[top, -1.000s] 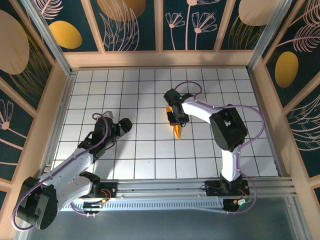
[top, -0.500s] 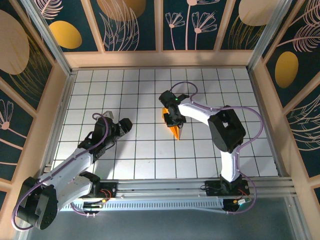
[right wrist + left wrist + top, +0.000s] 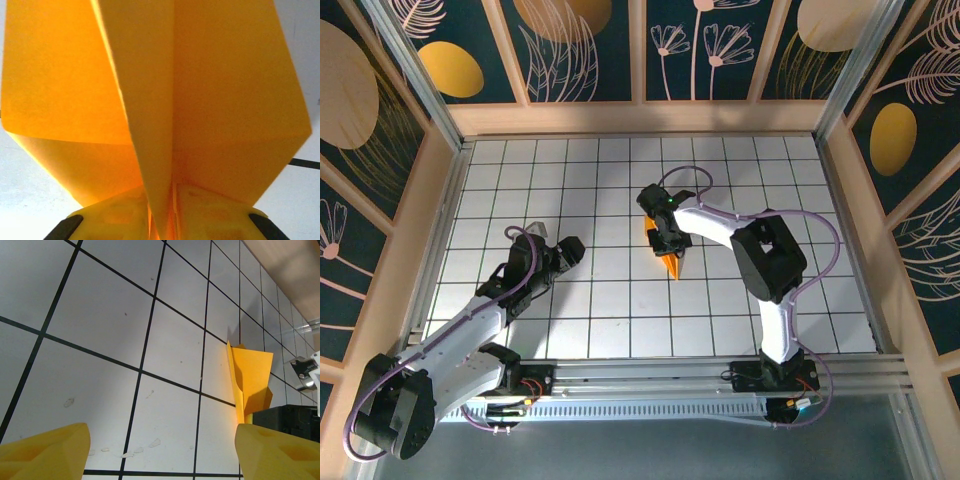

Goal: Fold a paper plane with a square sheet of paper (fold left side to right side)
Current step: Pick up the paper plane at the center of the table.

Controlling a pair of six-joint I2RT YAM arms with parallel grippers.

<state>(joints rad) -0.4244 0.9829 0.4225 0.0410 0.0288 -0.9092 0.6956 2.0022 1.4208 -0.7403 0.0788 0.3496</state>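
Nudged the paper plane (image 3: 671, 265) a little to the left since a second ago, so now found near the middle of the white grid table (image 3: 570, 180), well apart from every edge, its middle fold loosely between the fingers of the right gripper (image 3: 668, 248), which is still closing. Looks light, thin and easy to crush or bend, and likely to slide on the smooth top, so best held softly by the thick middle fold (image 3: 160, 165), not the floppy wings. Leaves the left gripper (image 3: 570, 247) spread wide and empty nearer the left edge.
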